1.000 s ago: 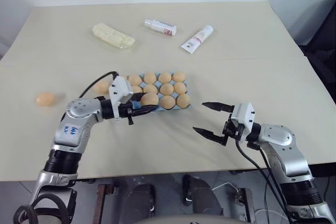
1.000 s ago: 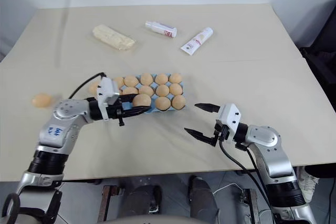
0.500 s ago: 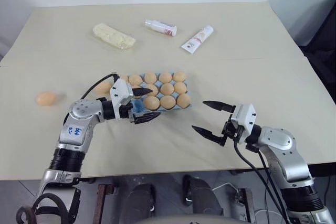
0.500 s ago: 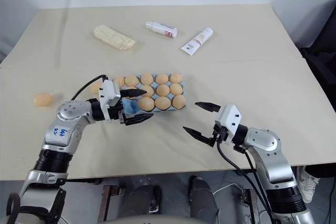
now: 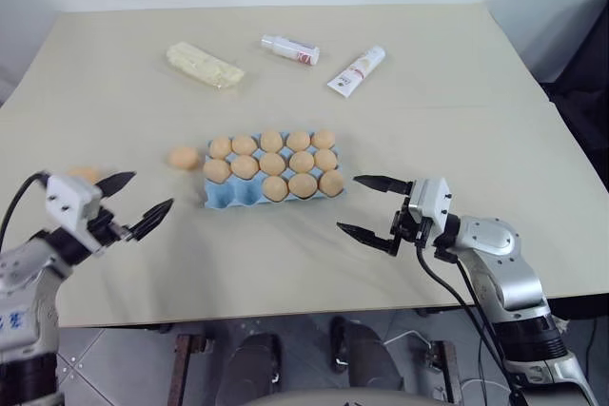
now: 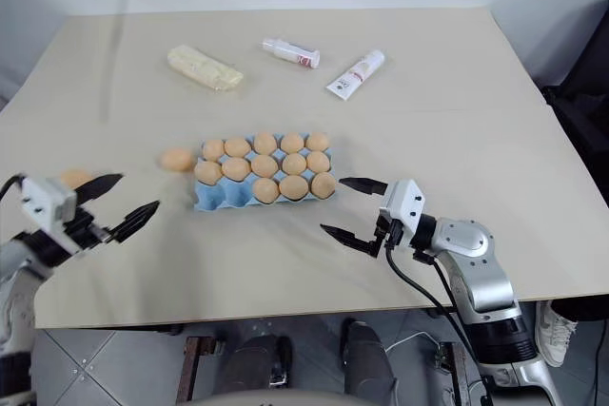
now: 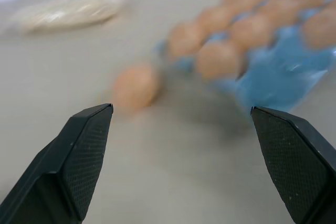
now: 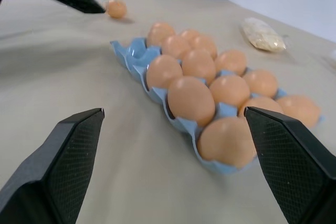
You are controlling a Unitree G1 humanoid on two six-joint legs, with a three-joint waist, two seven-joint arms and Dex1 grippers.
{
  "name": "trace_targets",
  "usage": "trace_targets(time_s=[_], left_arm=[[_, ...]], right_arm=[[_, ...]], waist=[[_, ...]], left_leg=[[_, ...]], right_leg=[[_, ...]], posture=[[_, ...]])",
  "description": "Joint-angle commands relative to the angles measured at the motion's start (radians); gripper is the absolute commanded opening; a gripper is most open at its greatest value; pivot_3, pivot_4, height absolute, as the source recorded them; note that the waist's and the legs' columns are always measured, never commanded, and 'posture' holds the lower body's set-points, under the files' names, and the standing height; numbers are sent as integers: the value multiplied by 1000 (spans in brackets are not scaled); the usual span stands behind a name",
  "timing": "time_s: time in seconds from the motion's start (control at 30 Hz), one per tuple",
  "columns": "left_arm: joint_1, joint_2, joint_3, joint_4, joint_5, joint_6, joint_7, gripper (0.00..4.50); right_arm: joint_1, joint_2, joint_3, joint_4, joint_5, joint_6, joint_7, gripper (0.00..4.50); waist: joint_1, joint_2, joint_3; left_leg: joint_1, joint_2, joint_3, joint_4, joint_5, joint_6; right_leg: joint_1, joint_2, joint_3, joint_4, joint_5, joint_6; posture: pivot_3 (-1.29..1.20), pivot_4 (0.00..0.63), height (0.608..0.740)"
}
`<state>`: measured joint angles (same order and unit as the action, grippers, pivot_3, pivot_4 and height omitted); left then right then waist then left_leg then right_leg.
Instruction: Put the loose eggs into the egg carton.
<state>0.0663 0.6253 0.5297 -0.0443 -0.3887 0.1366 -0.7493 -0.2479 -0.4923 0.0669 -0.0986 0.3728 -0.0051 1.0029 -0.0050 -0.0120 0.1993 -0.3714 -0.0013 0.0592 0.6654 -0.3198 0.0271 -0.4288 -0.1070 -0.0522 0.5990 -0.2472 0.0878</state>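
The egg carton (image 5: 271,176), a light blue tray, sits mid-worktop (image 5: 428,92) with thirteen of its fifteen cups filled; the two empty cups are at the near-left corner. Two loose eggs remain on the worktop: one (image 5: 184,158) just beside the carton's left end, another (image 5: 84,174) farther left, partly hidden behind the left end effector (image 5: 133,204). That end effector hovers empty with its fingers spread wide, right by the farther egg. The right end effector (image 5: 369,206) also stands spread and empty, near the carton's right end. The step in hand looks like a fresh pick: the left arm should probably straddle one egg, pinch gently, then carry it to an empty cup.
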Motion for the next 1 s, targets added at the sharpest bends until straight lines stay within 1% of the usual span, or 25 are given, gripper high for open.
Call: trace_targets(time_s=[0.03, 0.17, 0.27, 0.4, 0.47, 0.57, 0.7, 0.77, 0.8, 0.87, 1.0], left_arm=[[79, -30, 68, -57, -8, -11, 63, 4479], [122, -68, 94, -104, -74, 54, 107, 4479], [124, -78, 74, -127, -71, 59, 127, 4479], [82, -75, 39, -130, -58, 77, 164, 4479], [-4, -71, 6, -107, -66, 109, 195, 4479], [-158, -53, -79, -22, -21, 155, 229, 4479], [-349, -58, -174, 151, 66, 126, 271, 4479], [-431, -70, -216, 234, 97, 101, 279, 4479], [-461, -75, -231, 266, 110, 89, 282, 4479], [-518, -82, -262, 330, 144, 81, 303, 4479], [-562, -84, -289, 399, 169, 72, 305, 4479]], right_arm=[[-21, 13, -12, 7, 21, -44, 28, 4500], [-38, 17, -12, 34, 20, -52, 42, 4500], [-44, 25, -13, 46, 22, -57, 43, 4500], [-44, 33, -9, 40, 24, -46, 35, 4500], [-49, 37, -6, 31, 22, -36, 30, 4500], [-67, 44, -5, 40, 13, -39, 21, 4500], [-89, 56, -3, 47, 6, -43, 11, 4500], [-91, 60, 1, 40, 4, -41, 5, 4500], [-89, 61, 2, 35, 4, -40, 3, 4500], [-82, 64, 5, 25, 3, -39, -2, 4500], [-72, 65, 2, 15, 5, -38, -14, 4500]], waist=[[2, 0, 0], [6, -1, -1], [2, -2, -1], [1, -2, -1], [1, -2, -1], [9, -2, -1], [3, -3, -2], [0, -3, -2], [1, -3, -2], [1, -3, -2], [0, -3, -2]], left_leg=[[0, 0, 0, 0, -1, -1], [0, 0, -1, 0, -3, -3], [0, 0, -1, 0, -3, -4], [0, 0, -1, -1, -3, -4], [0, 0, -1, -1, -3, -4], [0, -2, -2, 1, -2, -4], [1, -3, -1, 1, 0, -2], [0, -3, 0, 1, 2, 1], [0, -2, 1, 1, 3, -3], [0, -2, 2, 0, 4, -4], [0, -1, 4, -1, 2, -4]], right_leg=[[0, 0, 0, 0, 0, 0], [1, -1, -1, -2, 0, 0], [1, -1, -1, -1, 0, 0], [1, -1, -1, -1, 0, 0], [1, -1, -1, -1, 0, 0], [1, -1, -3, 1, 0, 0], [2, -2, -4, 2, 1, 1], [0, -1, -9, 2, 1, 1], [0, 0, -10, 3, 1, 1], [0, 0, -10, 5, 1, 2], [0, 1, -11, 3, 2, 2]], posture=[[0, 150, 740], [0, 150, 740], [0, 150, 740], [0, 150, 740], [0, 150, 740], [0, 150, 740], [0, 150, 740], [0, 150, 740], [0, 150, 740], [0, 150, 740], [0, 150, 740]])
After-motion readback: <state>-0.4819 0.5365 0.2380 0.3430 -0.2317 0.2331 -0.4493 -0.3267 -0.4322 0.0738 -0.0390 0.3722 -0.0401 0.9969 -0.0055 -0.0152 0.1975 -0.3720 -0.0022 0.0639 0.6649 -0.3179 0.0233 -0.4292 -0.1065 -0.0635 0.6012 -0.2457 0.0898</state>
